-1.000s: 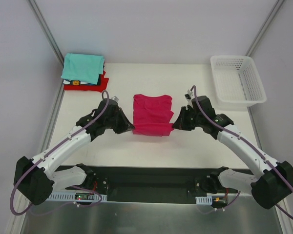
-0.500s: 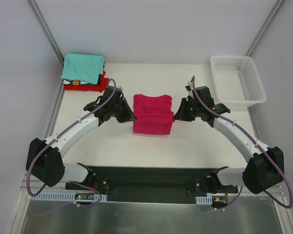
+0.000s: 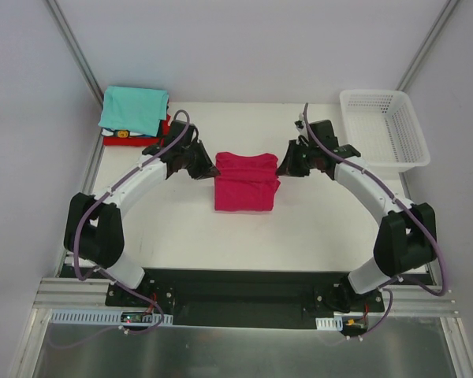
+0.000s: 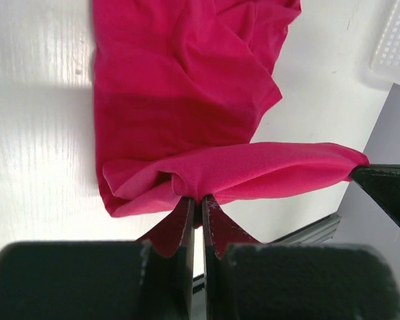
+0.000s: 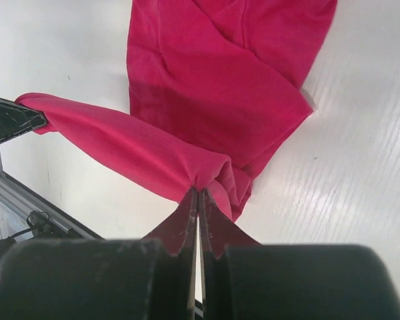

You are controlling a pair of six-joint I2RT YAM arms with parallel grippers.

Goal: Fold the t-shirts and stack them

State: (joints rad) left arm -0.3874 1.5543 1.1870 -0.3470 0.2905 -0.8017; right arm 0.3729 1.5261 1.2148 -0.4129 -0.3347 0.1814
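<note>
On table (image 3: 173,228), pink t-shirt (image 3: 247,193), raised edge running left-right

**Top external view:** a fixed camera high above and behind the arm bases, looking down and forward over the whole table (image 3: 181,228) from a distance. **Left and right wrist views:** close-range cameras sighting along the left gripper (image 4: 199,200) and the right gripper (image 5: 198,193) from opposite sides. All three views share the magenta-pink t-shirt (image 3: 244,185); each wrist view also catches the opposite gripper's tip.
</note>
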